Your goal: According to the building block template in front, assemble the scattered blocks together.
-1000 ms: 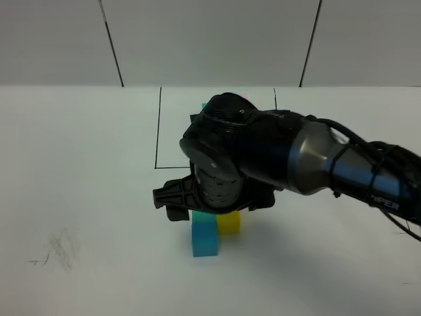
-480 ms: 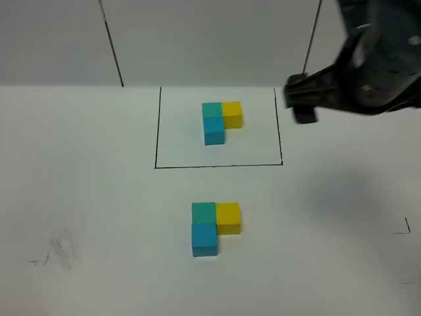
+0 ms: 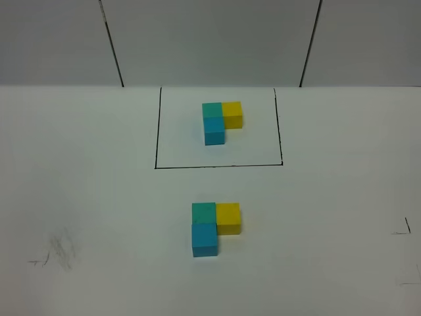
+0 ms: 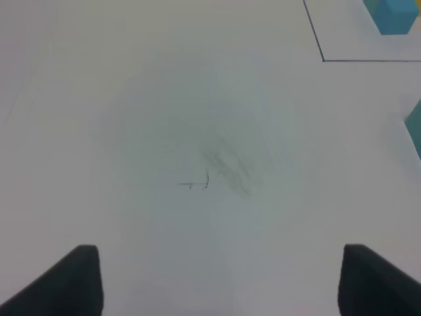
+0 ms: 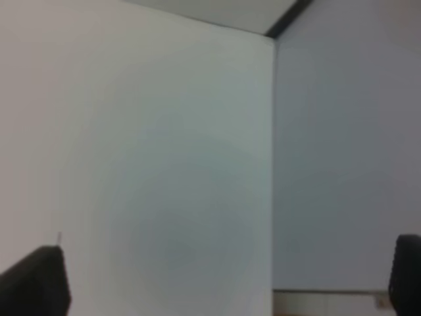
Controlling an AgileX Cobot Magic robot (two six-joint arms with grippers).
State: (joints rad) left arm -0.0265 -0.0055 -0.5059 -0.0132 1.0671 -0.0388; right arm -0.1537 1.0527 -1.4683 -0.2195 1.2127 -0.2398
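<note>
The building block template (image 3: 220,122) is an L of teal, yellow and sky-blue cubes inside a black drawn rectangle (image 3: 156,141) at the back of the table. Nearer the front, the unframed teal cube (image 3: 204,212), yellow cube (image 3: 228,217) and sky-blue cube (image 3: 204,239) sit touching in the same L shape. No gripper shows in the exterior view. My left gripper (image 4: 230,283) is open and empty over bare table, with the template's blue cube (image 4: 395,13) far off at the picture's corner. My right gripper (image 5: 220,280) is open and empty, away from the blocks.
A grey scuff mark (image 3: 60,249) is on the table at the front left; it also shows in the left wrist view (image 4: 223,171). Small black marks (image 3: 401,229) are at the right edge. The wall (image 3: 210,39) rises behind the table.
My right arm, which was over the unframed cubes, has lifted away up and to the right and left the exterior view. The three cubes now show uncovered in an L.
</note>
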